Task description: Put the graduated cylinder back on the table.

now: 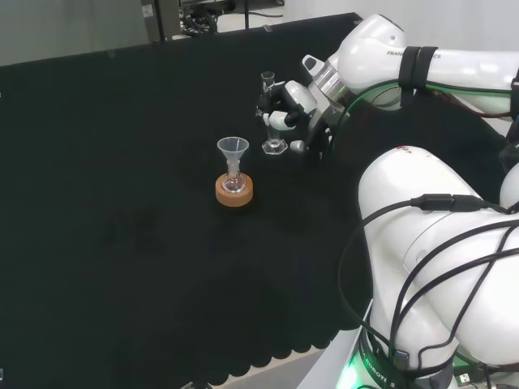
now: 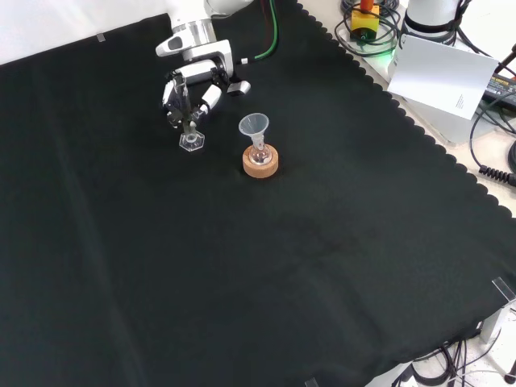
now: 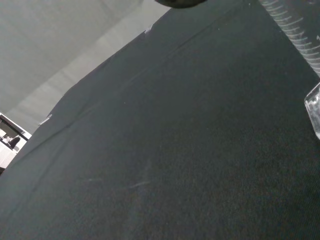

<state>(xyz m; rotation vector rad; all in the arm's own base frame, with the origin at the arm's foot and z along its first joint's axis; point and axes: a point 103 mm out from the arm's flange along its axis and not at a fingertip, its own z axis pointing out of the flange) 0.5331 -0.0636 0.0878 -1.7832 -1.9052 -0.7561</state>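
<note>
The graduated cylinder (image 1: 270,121) is a slim clear tube with a hexagonal foot, standing upright. Its foot is down at the black cloth (image 1: 122,203), and I cannot tell whether it touches. The hand (image 1: 285,107) is beside the tube's upper half, with its fingers curled round it. In the front view the cylinder's foot shows just below the hand (image 2: 189,87). The wrist view shows the cylinder's graduated wall (image 3: 296,31) close by.
A small flask with a clear funnel (image 1: 233,149) in it sits on a cork ring (image 1: 235,191), a short way from the cylinder; the same funnel (image 2: 255,126) and cork ring (image 2: 261,164) appear in the front view. The arm's white links (image 1: 438,243) stand at the head view's right.
</note>
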